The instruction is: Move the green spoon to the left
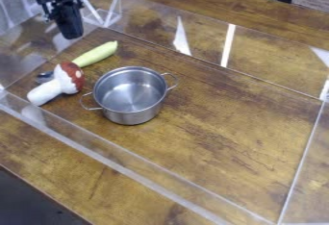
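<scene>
The green spoon (pixel 96 53) lies flat on the wooden table, its thick yellow-green handle slanting from upper right to lower left. The lower end of the handle runs behind the mushroom's red cap. My gripper (pixel 64 31) hangs just above and to the left of the spoon, dark and pointing steeply down. Its fingers are shut with nothing between them, and it is not touching the spoon.
A red-capped white mushroom toy (pixel 54 84) lies left of the round steel pot (pixel 129 94). Clear acrylic walls (pixel 193 38) fence in the work area, with a low front wall (pixel 115 162) near me. Bare wood stretches to the right of the pot.
</scene>
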`<control>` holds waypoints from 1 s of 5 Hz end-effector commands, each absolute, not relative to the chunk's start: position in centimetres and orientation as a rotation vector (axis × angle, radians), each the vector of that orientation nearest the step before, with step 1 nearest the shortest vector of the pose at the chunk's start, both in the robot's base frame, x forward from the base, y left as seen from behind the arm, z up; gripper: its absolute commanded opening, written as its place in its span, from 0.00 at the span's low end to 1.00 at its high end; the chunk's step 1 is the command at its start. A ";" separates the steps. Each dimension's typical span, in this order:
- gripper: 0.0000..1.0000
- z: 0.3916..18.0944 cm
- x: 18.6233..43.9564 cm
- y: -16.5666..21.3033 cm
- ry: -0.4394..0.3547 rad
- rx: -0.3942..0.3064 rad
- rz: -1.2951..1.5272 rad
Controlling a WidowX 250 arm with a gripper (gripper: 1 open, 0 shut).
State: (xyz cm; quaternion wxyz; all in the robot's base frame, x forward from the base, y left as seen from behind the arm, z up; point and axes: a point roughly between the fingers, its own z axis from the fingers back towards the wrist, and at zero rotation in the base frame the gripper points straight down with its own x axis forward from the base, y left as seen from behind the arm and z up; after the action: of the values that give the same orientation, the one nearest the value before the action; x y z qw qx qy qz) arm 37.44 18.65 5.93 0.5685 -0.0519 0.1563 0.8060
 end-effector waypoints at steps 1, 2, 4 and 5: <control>0.00 10.5 37.1 19.6 0.219 -0.182 1.985; 0.00 9.9 38.6 20.0 0.221 -0.178 1.979; 0.00 6.6 39.9 18.9 0.229 -0.157 2.013; 0.00 6.4 39.8 18.9 0.233 -0.153 2.044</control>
State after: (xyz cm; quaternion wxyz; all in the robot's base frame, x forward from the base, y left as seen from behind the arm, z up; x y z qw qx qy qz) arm 39.36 18.91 3.02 0.5075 -0.0455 0.1329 0.8501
